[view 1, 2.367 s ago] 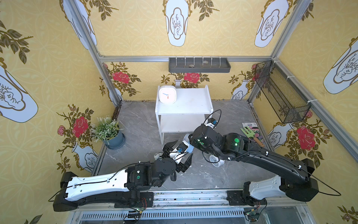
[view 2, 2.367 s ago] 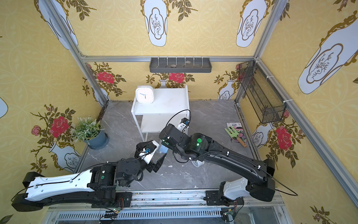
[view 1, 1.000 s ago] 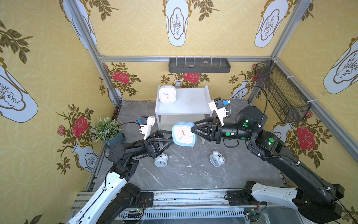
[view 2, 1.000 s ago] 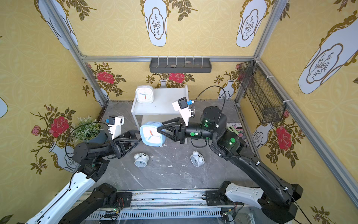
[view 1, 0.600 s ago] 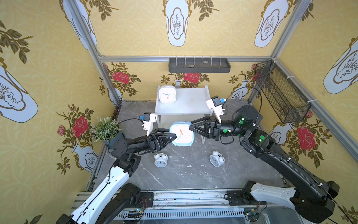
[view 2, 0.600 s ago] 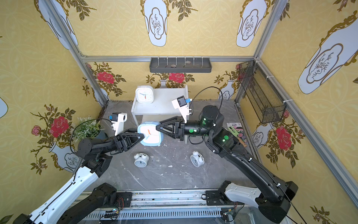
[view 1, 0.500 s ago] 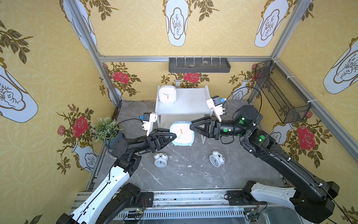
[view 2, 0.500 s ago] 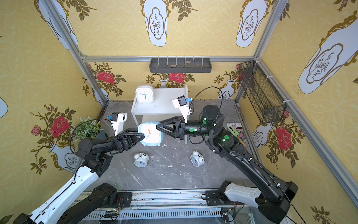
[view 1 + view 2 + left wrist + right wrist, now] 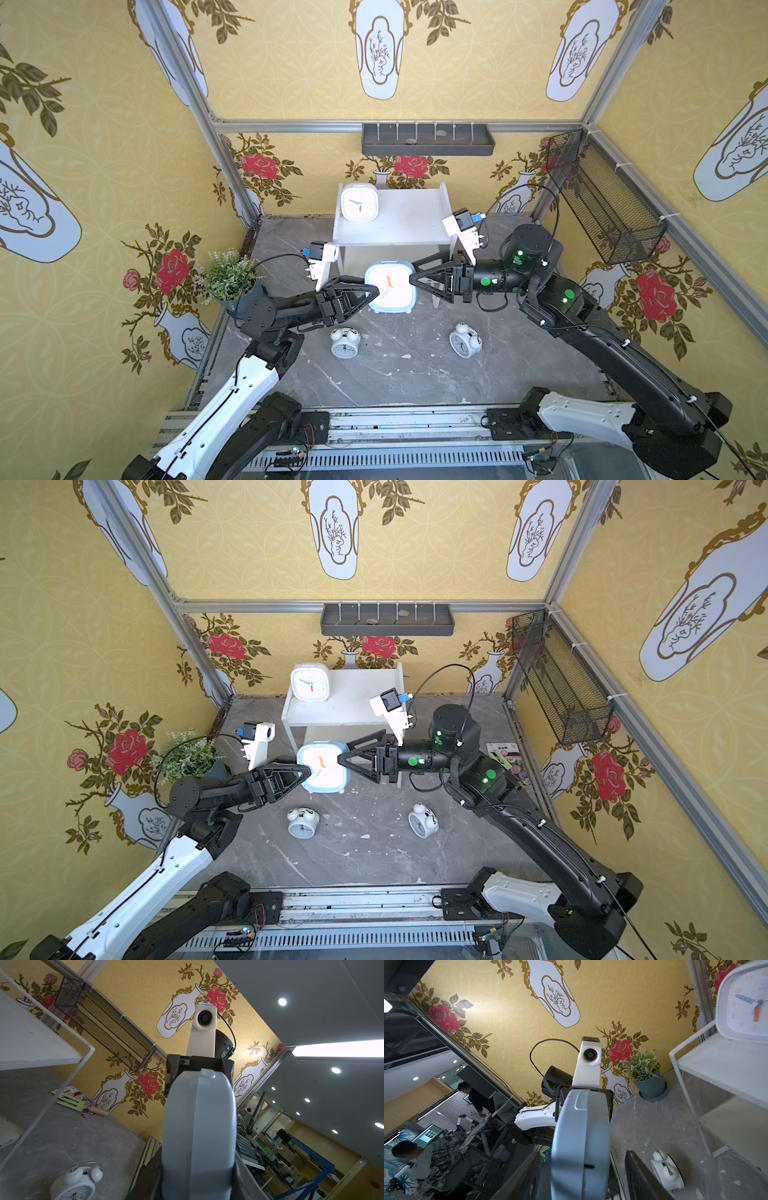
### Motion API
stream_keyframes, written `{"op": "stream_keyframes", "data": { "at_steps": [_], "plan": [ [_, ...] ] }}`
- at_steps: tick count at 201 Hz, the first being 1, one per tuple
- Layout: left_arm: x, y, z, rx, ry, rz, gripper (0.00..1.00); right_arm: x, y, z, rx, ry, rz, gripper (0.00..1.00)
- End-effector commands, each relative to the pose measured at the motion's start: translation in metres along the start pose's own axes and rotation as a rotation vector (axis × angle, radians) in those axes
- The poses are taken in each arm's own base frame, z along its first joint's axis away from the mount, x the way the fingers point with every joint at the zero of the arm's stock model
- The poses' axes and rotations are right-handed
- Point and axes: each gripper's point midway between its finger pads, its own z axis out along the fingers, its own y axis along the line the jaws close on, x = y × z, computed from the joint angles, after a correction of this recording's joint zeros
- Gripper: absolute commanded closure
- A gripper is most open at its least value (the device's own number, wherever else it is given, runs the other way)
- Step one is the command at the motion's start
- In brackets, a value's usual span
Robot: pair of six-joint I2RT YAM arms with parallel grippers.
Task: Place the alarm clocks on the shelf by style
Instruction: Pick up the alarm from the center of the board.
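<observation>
Though close, blue clock (image 9: 199, 1126) only edge-on in wrist views

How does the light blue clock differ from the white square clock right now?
The light blue clock has a blue case; the white square clock is all white. The blue one is held aloft in the left pincer, in front of the shelf; the white one stands on the shelf's top board. Both are rounded squares with white faces.
</observation>
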Motion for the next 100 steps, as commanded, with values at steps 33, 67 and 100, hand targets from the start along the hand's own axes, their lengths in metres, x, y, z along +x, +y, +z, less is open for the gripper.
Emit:
{"op": "stream_keyframes", "data": {
  "at_steps": [33,67,100],
  "plan": [
    [-0.002,-0.006,0.0,0.02,-0.009,0.04,0.74,0.006,0.0,0.004,-0.023,0.036,-0.005,0.59],
    [-0.003,0.002,0.0,-0.006,-0.016,0.025,0.44,0.007,0.002,0.003,-0.032,0.042,-0.015,0.9],
    [-0.009,0.013,-0.004,-0.088,-0.043,0.047,0.14,-0.006,-0.004,-0.004,0.027,0.016,-0.077,0.92]
  ]
}}
